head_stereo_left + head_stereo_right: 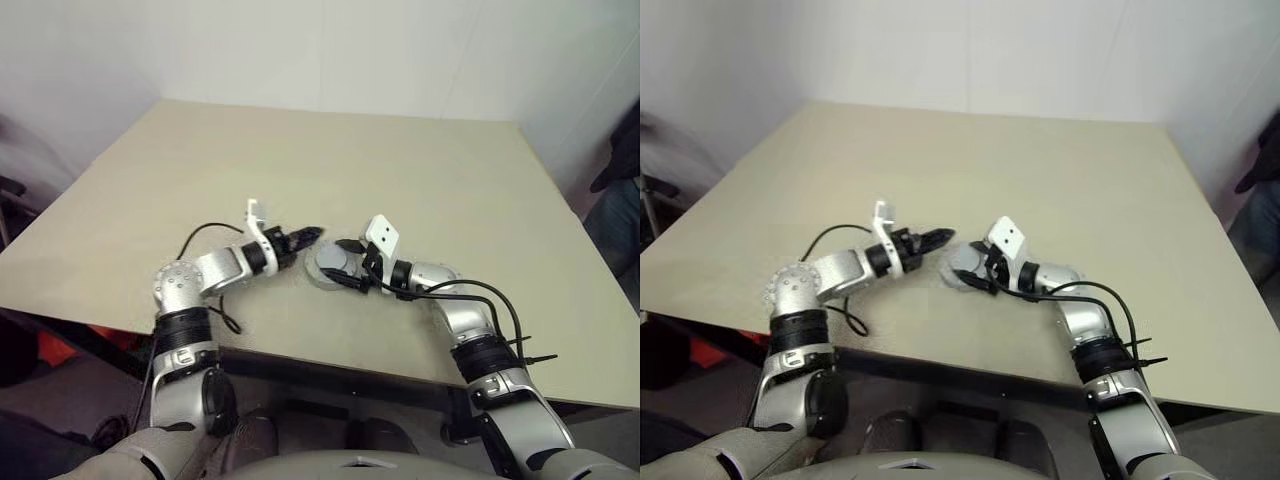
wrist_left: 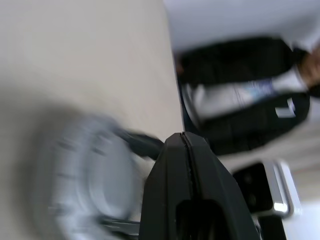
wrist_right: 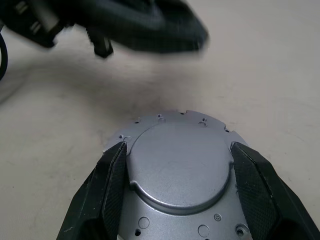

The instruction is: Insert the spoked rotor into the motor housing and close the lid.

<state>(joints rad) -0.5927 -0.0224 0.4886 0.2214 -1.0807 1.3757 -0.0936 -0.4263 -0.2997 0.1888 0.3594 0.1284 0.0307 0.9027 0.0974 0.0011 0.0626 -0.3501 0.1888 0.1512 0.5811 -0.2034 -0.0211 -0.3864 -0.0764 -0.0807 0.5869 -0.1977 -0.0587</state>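
Jaws of the right gripper (image 3: 175,185) stand wide, one black finger (image 3: 107,192) on each flank of the motor housing (image 3: 177,175), pads right at its rim; actual pressing contact cannot be confirmed. Housing presents a silver top with a raised round cap and small holes around the edge; windings are not visible from this angle. It sits flat on the beige table (image 1: 420,170), near the robot-side edge, roughly centre of the width.

Seen from the head, the housing (image 1: 330,264) lies at about 9 o'clock from the right wrist, with the fingers reaching around it from the 3 o'clock side.

Left gripper (image 1: 310,236) has its jaws pressed fully together, nothing between them; the seam between the two fingers (image 2: 172,170) is a thin line in the left wrist view. Its tip is raised well above the table, at about 11 o'clock of the housing, close to it but apart. In the right wrist view it appears as a dark blurred shape above and beyond the housing.

A person in dark clothing (image 1: 615,210) stands at the table's right side, about 3 o'clock from the housing, well apart.
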